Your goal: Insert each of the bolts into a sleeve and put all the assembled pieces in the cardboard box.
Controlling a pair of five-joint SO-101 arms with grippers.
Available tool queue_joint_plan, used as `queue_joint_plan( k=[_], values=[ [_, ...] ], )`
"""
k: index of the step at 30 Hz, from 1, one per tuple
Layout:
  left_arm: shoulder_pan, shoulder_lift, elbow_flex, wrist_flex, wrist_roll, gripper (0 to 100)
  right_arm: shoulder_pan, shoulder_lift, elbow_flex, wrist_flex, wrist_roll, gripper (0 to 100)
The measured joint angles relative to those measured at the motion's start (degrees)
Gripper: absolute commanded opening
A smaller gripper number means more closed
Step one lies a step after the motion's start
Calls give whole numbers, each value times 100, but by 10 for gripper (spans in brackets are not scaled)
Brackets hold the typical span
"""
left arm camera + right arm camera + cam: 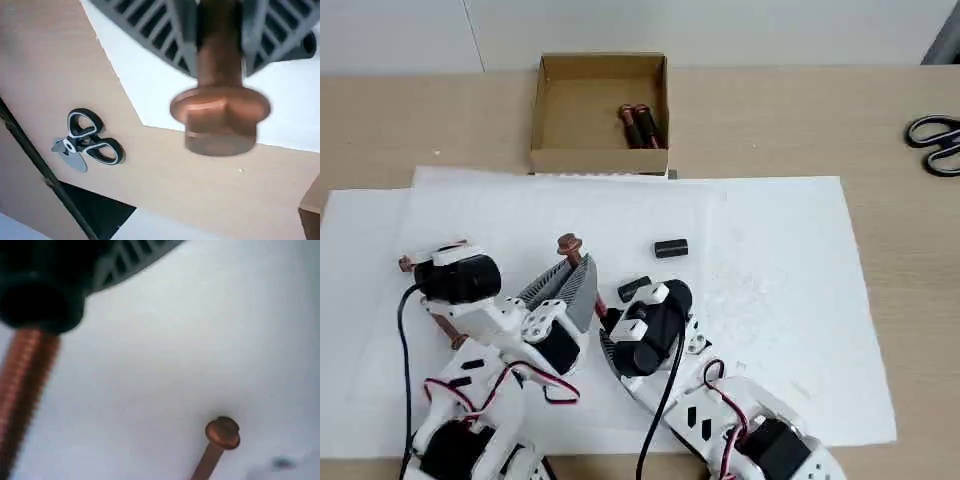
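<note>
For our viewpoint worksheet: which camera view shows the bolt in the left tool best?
The left wrist view: the bolt is large, head forward, shank clamped in the left tool. The high view shows it small and tilted. The right wrist view shows what is likely its threaded end.

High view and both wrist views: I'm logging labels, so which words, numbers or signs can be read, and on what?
None: no word, number or sign can be read. The cardboard box, scissors, bolt and sleeve show no print.
</note>
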Motion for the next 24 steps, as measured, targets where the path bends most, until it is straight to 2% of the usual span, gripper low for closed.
queue_joint_plan(
  k=[9, 24],
  values=[
    [396, -9, 97, -158, -44, 6, 9, 9, 9, -123, 0, 2],
    [422, -44, 114, 114, -281, 6, -9, 9, 18, -123, 0, 2]
  ],
)
